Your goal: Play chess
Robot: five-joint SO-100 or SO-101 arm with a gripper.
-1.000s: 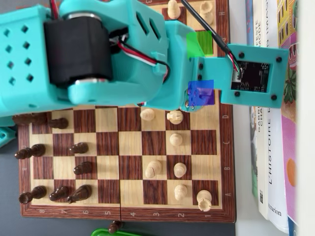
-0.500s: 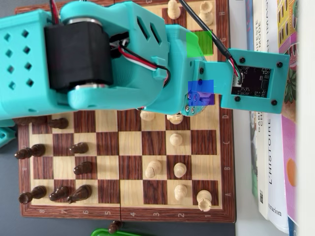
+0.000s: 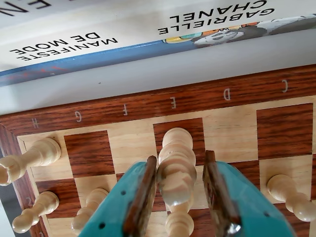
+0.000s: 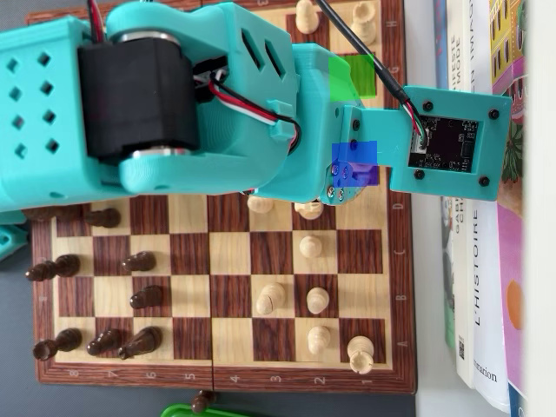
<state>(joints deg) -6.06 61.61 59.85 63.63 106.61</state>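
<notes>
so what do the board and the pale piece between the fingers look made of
Board: looks like wood or wood veneer with a smooth, slightly glossy finish; grain streaks run along its reddish border.
Pale piece: probably turned light wood, matte, with ringed contours, though cream plastic can't be ruled out.

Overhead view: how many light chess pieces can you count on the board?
9 light pieces: two at the top edge, two at the arm's lower edge, five lower right. The arm may hide more.
</notes>
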